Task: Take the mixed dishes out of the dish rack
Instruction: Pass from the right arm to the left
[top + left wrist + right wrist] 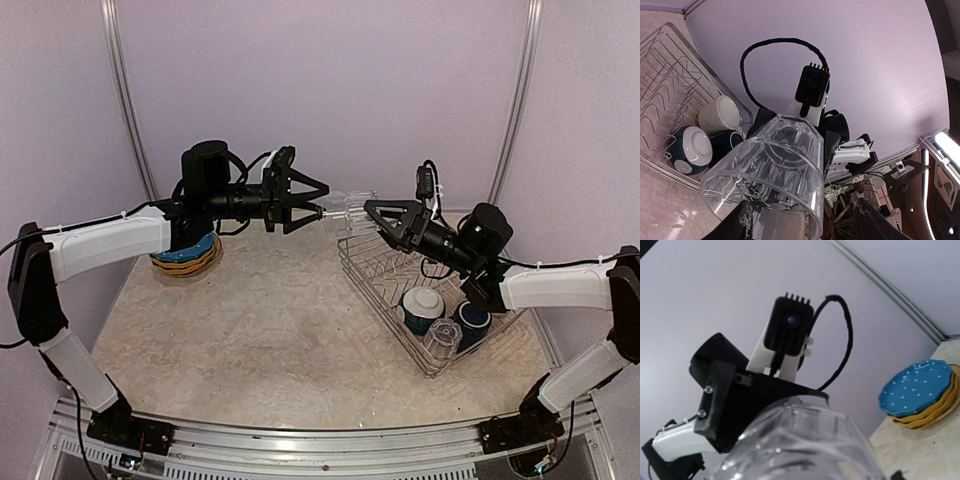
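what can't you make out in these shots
- plate stack, top view: the left arm covers most of it
- whether the left gripper clamps the clear glass: fingers mostly cut off at the left wrist view's bottom edge
- fingers of the right gripper: right wrist view, the glass hides them

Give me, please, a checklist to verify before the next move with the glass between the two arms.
1. Clear glass is off the table, between both grippers: ok.
2. Right gripper grips the glass: ok.
3. Left gripper jaws are around the glass, with firm contact: cannot tell.
4. Bare table shows near the plate stack for setting down: ok.
5. Dish rack is emptied: not ok; second glass and navy mug are inside.
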Tool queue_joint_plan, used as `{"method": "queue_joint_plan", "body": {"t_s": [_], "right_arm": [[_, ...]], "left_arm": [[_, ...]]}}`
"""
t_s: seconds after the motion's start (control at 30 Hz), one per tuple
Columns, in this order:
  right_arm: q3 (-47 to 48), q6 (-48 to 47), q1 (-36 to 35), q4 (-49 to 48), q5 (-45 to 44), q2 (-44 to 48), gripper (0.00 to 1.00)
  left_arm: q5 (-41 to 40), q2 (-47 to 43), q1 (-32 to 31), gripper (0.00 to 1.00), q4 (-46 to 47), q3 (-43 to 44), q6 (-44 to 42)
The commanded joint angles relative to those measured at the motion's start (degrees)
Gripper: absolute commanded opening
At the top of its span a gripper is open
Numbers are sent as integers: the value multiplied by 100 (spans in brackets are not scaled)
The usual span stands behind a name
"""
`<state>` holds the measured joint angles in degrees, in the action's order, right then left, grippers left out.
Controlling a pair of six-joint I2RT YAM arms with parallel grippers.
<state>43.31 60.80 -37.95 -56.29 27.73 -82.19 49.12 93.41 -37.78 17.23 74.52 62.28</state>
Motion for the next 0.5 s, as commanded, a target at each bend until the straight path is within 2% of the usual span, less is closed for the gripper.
{"method": "queue_joint_plan", "body": {"t_s": [0.0, 0.1, 0.27, 0.37, 0.47], "right_arm": [[-21, 135, -71, -635, 136, -76, 0], [-16, 104, -68, -639, 137, -78, 0], [28, 69, -63, -623, 179, -114, 0], [22, 28, -69, -580, 177, -138, 0], [12, -82, -67, -367, 157, -124, 0]], "left_arm": [[123, 135, -142, 58, 343, 204, 124], [187, 226, -211, 53, 479, 253, 263], [275, 441, -306, 39, 726, 379, 526], [292, 541, -317, 26, 729, 472, 592], [196, 511, -318, 6, 559, 491, 492]]}}
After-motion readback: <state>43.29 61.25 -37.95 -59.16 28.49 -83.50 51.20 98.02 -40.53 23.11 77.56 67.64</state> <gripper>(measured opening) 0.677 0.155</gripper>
